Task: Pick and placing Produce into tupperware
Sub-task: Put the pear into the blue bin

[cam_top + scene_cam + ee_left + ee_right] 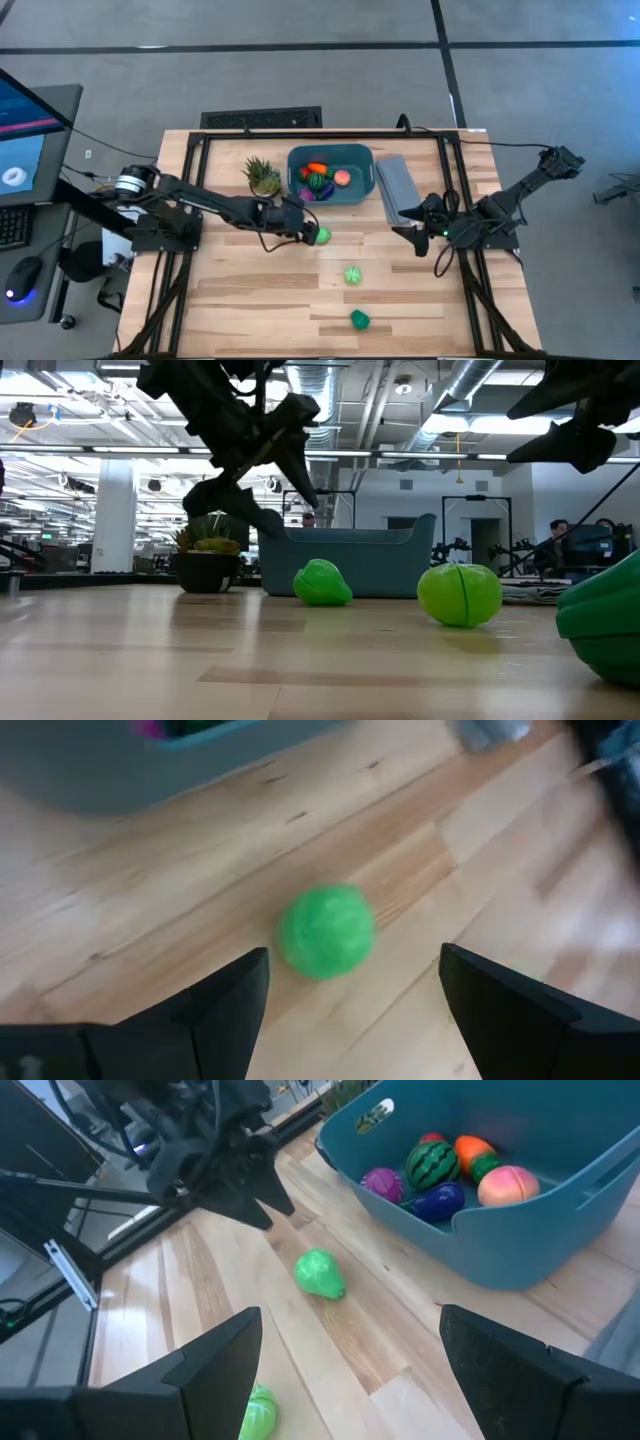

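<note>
The teal tupperware (331, 173) sits at the far middle of the wooden table (240, 300). Inside it lie a striped watermelon (432, 1164), a pink peach (508, 1184), a purple eggplant (436, 1202), a magenta piece (381, 1183) and an orange carrot (472, 1149).

Just in front of the tub, on the bare wood, rests a green pear-shaped fruit (322, 236). The left gripper (303, 231) hovers just beside and above it, fingers (225, 1005) spread apart with nothing between them; in the left wrist view the fruit lies on the table between and beyond the two fingers, untouched.

Two more green pieces lie nearer the front edge: a round ribbed ball (352, 275) and, further forward, a darker green one (359, 319). Nothing stands between them and the tub.

A spiky potted plant (263, 177) stands just beside the tub on the left arm's side; a flat grey ribbed slab (395, 186) lies along the other side.

The right gripper (413, 225) hangs near the slab's front end, fingers apart and empty, facing the tub.
</note>
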{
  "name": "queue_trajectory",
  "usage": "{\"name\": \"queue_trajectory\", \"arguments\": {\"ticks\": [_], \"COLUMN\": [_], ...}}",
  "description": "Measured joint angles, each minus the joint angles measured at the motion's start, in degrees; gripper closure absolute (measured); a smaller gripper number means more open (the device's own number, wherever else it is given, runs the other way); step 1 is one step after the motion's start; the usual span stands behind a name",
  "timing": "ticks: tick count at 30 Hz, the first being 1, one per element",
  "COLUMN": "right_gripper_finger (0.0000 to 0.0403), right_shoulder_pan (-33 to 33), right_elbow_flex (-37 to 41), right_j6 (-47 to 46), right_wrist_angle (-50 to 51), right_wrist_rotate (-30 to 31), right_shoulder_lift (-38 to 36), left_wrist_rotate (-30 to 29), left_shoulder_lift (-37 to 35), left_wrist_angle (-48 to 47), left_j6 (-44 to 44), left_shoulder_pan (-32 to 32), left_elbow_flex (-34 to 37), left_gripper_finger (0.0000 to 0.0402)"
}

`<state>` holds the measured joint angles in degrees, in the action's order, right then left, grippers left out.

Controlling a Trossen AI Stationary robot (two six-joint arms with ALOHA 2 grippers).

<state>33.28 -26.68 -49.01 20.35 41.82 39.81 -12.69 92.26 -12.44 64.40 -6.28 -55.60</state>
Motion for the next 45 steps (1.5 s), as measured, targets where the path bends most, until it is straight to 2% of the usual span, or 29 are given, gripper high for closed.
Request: {"name": "queue_trajectory", "arguments": {"ticks": [14, 22, 28, 32, 41, 45], "right_gripper_finger": [0.0074, 0.0074, 0.0074, 0.0074, 0.0074, 0.0074], "right_shoulder_pan": [0.00, 0.00, 0.00, 0.00, 0.00, 0.00], "right_elbow_flex": [0.00, 0.00, 0.00, -0.01, 0.00, 0.00], "right_j6": [1.07, 1.05, 1.03, 1.01, 1.01, 1.07], "right_wrist_angle": [0.12, 0.04, -0.25, -0.33, -0.25, -0.08], "right_wrist_rotate": [0.00, 0.01, 0.00, 0.00, -0.01, 0.00], "right_shoulder_lift": [-0.02, -0.02, -0.02, -0.03, -0.02, -0.02], "left_wrist_rotate": [0.52, -0.60, 1.31, 1.82, 1.83, 1.77], "left_shoulder_lift": [2.74, 4.38, 6.07, 6.45, 6.34, 6.34], "left_wrist_angle": [-3.12, -1.32, 1.49, 3.93, 4.91, 5.05], "left_j6": [-0.30, -0.26, -0.87, -1.72, -2.65, -2.65], "left_shoulder_pan": [0.02, 0.23, 0.68, 0.66, 0.69, 1.29], "left_elbow_flex": [-0.13, -0.22, -0.12, -0.19, -0.19, -0.19], "left_gripper_finger": [0.0119, 0.0119, 0.0118, 0.0098, 0.0019, 0.0004]}}
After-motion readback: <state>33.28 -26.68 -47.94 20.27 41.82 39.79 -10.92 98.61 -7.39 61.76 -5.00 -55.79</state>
